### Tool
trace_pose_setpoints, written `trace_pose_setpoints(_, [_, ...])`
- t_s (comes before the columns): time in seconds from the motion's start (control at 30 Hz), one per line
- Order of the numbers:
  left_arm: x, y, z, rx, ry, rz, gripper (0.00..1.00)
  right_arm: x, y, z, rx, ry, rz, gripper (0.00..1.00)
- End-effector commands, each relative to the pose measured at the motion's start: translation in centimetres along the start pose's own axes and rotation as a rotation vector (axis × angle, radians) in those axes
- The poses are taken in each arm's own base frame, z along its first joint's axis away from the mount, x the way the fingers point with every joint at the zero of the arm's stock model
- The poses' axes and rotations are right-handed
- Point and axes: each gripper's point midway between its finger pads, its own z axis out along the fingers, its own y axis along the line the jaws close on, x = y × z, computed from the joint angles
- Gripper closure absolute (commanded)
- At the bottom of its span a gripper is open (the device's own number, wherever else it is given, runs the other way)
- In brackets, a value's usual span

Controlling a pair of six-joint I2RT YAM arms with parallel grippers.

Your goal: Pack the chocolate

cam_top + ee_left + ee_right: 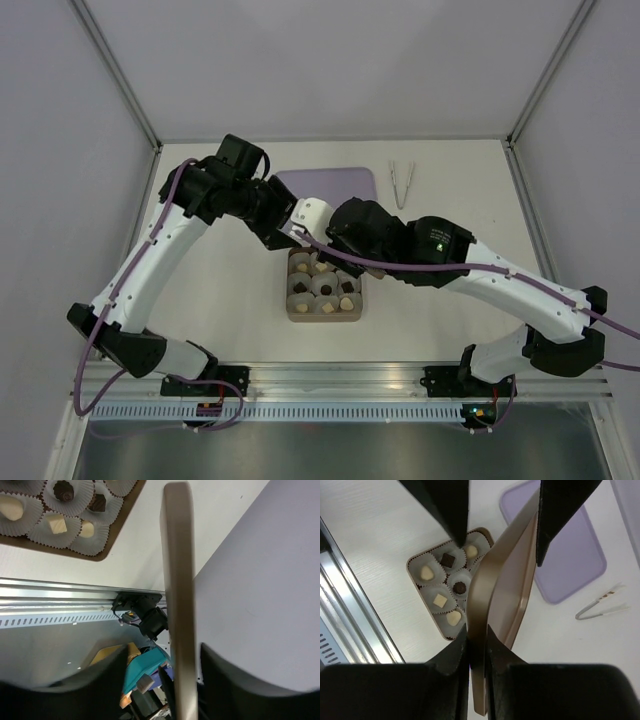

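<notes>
Metal rail (340,378) runs along the near table edge, with the arm bases on it. Just beyond it sits a brown box (322,319), uncovered. The chocolate (440,600) is inside, cream and dark pieces mixed, each seated in a white pleated paper cup (80,497). Six pieces are countable from the right wrist; the rest are hidden. Both arms meet over the far side of the box. A gold-tan lid (507,580) is held there on edge, tilted and clear of the box. The right gripper (476,632) is clamped on one rim of the lid, with both fingers pressed against the thin edge. The left gripper (160,652) straddles the opposite rim with its jaws parted. There is a clear gap on one side and one finger just beside the lid, so it has no grip. Further back a lilac mat (340,183) lies flat on the white table (450,200). Silver tongs (402,184) lie near its right side, apart from it.
</notes>
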Motion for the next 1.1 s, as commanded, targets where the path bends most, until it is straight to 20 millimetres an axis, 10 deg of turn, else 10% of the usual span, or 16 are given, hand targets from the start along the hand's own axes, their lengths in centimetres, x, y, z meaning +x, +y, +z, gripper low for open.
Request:
trace_pose_setpoints(0.0, [5.0,3.1,-4.4,-0.073,0.175,-0.064,0.24,-1.7,-0.4,-0.8,0.018,-0.077,0.185,0.95])
trace_pose_setpoints(0.07, [4.3,2.6,-4.7,-0.037,0.139,-0.04,0.01,-1.9,0.1,-0.8,-0.003,-0.093,0.278,0.95])
trace_pose_setpoints(0.47, [0.2,1.1,-7.6,0.176,-0.164,0.351,0.0,-1.6,1.3,-1.0,-0.511,-0.217,0.986,0.96])
trace_pose_setpoints(0.63, [-0.7,4.2,-4.7,0.104,-0.15,0.384,0.0,-2.9,-0.2,-0.7,-0.674,-0.312,1.164,0.94])
trace_pose_setpoints(1.07, [-2.7,9.3,3.5,0.067,-0.117,0.385,0.0,6.2,-3.6,4.7,-0.667,-0.236,1.318,0.92])
